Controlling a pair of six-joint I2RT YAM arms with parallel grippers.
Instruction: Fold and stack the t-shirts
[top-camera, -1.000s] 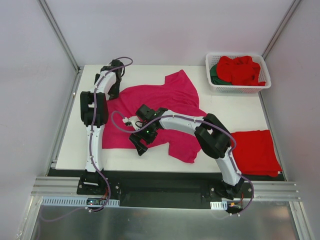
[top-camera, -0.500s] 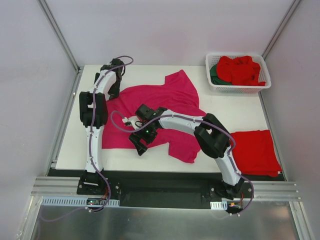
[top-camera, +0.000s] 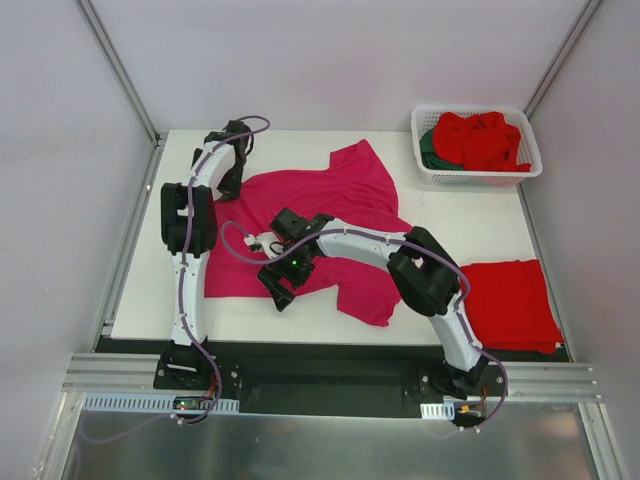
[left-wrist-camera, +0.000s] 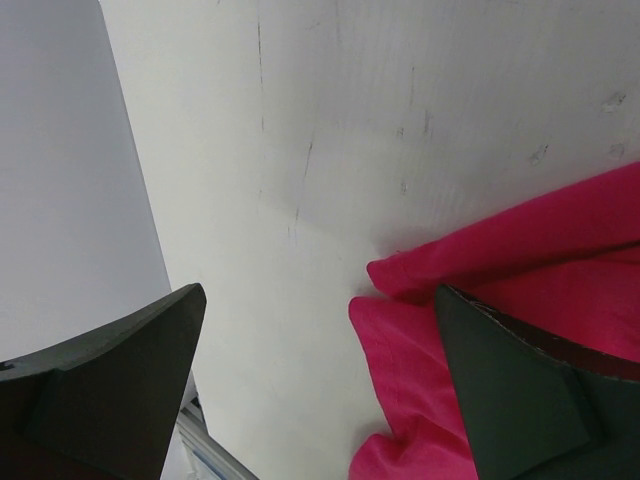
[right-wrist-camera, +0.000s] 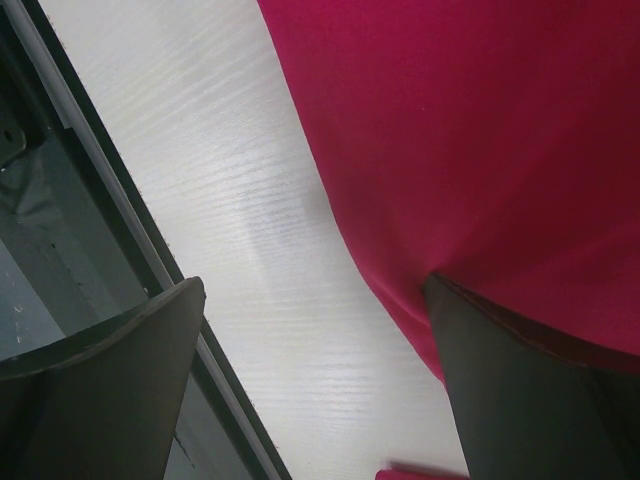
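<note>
Jaws on both arms stood wide apart and held nothing. On the desk (top-camera: 455, 225) the magenta t-shirt (top-camera: 330, 195) lay spread and rumpled. At its far-left corner hung the left jaws, and at its near hem the right jaws, one finger over the cloth. Right of it lay a folded red t-shirt (top-camera: 510, 300). Beyond its far-right side a white basket (top-camera: 478, 178) held more red t-shirts (top-camera: 485, 140) and a dark green one (top-camera: 428, 150).

Overhead and wrist views (close) share pink shirt (top-camera: 320, 192).
</note>
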